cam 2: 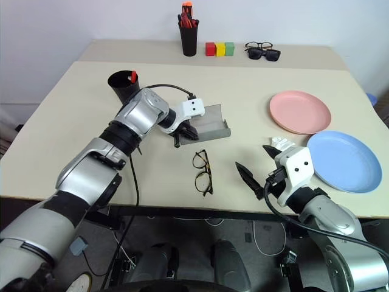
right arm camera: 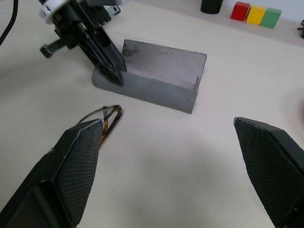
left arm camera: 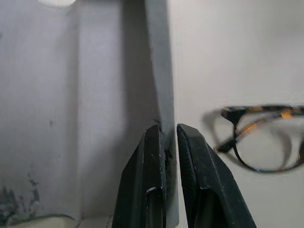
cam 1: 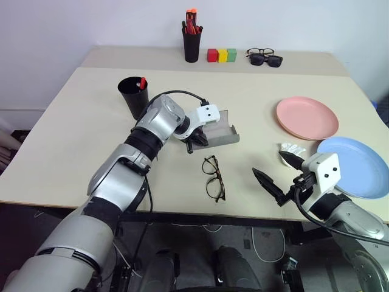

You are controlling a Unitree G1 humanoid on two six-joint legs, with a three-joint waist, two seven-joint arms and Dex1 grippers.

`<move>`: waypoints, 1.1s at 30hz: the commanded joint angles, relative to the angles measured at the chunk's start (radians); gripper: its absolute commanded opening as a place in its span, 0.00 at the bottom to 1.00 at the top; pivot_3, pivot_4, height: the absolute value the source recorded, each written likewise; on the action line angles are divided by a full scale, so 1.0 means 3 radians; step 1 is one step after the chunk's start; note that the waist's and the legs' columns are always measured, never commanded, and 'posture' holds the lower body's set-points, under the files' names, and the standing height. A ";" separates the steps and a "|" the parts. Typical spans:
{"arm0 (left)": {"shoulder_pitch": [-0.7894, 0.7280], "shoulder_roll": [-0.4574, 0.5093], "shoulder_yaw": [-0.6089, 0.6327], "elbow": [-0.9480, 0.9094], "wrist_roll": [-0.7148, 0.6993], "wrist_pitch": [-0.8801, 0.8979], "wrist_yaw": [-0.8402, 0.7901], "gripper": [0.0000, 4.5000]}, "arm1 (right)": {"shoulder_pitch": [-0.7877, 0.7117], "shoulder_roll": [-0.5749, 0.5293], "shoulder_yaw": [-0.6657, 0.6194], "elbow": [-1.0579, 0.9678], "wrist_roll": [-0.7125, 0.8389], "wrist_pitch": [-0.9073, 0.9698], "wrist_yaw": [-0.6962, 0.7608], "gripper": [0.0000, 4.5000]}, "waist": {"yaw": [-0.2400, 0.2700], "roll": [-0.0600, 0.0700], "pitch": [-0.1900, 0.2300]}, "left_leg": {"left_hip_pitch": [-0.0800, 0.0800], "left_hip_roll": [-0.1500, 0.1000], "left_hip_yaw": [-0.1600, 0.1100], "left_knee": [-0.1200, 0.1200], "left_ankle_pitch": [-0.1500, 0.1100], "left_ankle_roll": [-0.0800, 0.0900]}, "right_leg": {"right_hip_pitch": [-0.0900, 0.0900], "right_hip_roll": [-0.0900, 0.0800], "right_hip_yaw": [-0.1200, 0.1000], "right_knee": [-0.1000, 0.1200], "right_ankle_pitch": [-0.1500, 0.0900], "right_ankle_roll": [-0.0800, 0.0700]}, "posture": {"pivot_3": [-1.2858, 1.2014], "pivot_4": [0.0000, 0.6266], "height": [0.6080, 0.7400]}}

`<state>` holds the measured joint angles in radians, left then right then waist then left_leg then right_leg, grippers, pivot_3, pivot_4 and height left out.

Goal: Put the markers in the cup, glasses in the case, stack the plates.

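Nearest, the right gripper (cam 1: 275, 177) is held wide open with nothing in it, low over the table's front edge (cam 1: 182, 213). Just beyond, the glasses (cam 1: 213, 177) are seen lying flat on bare table. They are likely light, thin and easily bent, so the middle bridge or the frame rim is probably best pinched. Next, the grey case (cam 1: 220, 130) is gripped on its front wall by the closed left gripper (cam 1: 197, 139). It looks stiff but may slide. Open room is left between plates (cam 1: 307, 117) and case. Farthest, the cup (cam 1: 133, 96) is stood.
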<state>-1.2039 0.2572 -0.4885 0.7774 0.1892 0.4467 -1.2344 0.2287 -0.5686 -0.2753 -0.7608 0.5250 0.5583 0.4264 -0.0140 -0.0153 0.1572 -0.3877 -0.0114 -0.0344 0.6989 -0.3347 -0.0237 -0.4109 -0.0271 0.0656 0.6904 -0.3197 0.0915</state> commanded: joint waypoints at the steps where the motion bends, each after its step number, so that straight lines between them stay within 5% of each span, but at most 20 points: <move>1: 0.0114 0.0129 -0.0042 -0.0426 0.0008 -0.0013 -0.0197 0.11 | 0.0016 0.0039 -0.0021 -0.0014 -0.0040 -0.0133 0.0027 1.00 | 0.0002 0.0000 0.0000 | 0.0000 0.0000 0.0000 0.0000 0.0000 0.0000 | 0.0000 0.0000 0.0000 0.0000 0.0000 0.0000 | 0.52 0.24 1.00; 10: 0.0480 0.0406 -0.0120 -0.1044 0.0051 -0.0119 -0.0323 0.11 | 0.0038 0.0058 0.0004 -0.0009 -0.0078 -0.0171 0.0028 1.00 | 0.0001 0.0000 0.0000 | 0.0000 0.0000 0.0000 0.0000 0.0000 0.0000 | 0.0000 -0.0001 0.0000 0.0000 0.0000 0.0000 | 0.52 0.24 1.00; 33: 0.0096 0.0238 -0.0170 -0.0001 0.0199 -0.1334 -0.0434 0.05 | 0.0126 0.0068 -0.0038 -0.0055 -0.0076 -0.0192 -0.0013 1.00 | 0.0006 0.0001 0.0000 | 0.0001 -0.0002 0.0000 0.0002 0.0000 0.0001 | 0.0002 0.0001 -0.0003 0.0000 0.0000 0.0001 | 0.52 0.24 1.00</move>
<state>-1.1510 0.3312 -0.5372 0.7764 0.2451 0.0968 -1.3485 0.2665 -0.5581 -0.2649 -0.7497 0.5031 0.5222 0.4258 -0.0121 -0.0152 0.1571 -0.3875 -0.0118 -0.0344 0.6995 -0.3347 -0.0234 -0.4102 -0.0269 0.0647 0.6904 -0.3197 0.0917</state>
